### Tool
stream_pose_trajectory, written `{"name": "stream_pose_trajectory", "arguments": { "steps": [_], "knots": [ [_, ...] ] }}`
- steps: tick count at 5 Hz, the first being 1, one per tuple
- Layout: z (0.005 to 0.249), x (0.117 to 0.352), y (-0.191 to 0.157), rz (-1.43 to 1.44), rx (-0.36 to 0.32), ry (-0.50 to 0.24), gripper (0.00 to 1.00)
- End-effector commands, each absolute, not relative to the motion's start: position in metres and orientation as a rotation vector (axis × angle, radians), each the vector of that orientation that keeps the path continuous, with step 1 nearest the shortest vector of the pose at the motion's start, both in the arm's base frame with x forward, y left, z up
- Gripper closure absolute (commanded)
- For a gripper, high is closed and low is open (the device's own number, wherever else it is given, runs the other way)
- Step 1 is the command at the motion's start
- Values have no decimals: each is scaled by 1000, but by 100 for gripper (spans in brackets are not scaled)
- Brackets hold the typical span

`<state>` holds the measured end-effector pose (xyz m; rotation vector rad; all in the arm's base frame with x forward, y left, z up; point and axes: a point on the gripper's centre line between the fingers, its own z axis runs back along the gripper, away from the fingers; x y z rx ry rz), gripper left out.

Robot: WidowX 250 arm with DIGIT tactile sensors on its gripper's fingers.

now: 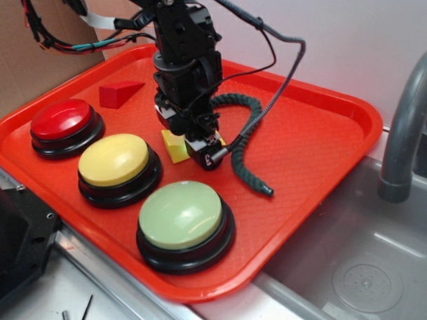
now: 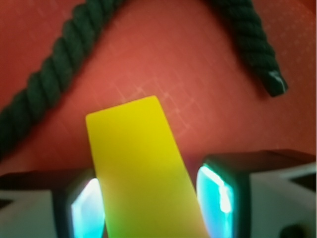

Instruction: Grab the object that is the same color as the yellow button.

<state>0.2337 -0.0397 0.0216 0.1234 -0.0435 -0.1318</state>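
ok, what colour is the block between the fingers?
Yellow block, clearest in the wrist view.

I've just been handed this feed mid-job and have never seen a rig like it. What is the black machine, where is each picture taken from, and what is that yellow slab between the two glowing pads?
The black machine is a small robot arm; its hand is lowered onto a red tray. The exterior view looks at the tray from the side; the wrist view comes from a camera on the hand itself, looking past its fingers. On the tray sit three dome buttons: a red button, a yellow button and a pale green button, plus a red wedge and a dark rope. The slab is a yellow wedge block, sitting between the two fingers. Whether they already press on it I cannot tell.
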Motion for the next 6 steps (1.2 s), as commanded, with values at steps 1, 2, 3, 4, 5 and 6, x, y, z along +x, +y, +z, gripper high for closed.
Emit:
{"name": "stream_pose_trajectory", "arguments": {
  "steps": [1, 2, 3, 4, 5, 6],
  "knots": [
    [63, 238, -34, -55, 137, -66, 100],
    [114, 240, -27, 67, 94, -128, 100],
    [159, 234, -22, 136, 70, -172, 100],
    [197, 221, -6, 269, -3, -191, 100],
    [220, 212, 7, 329, -77, -195, 100],
    [234, 206, 16, 312, -115, -184, 100]
  ]
}}
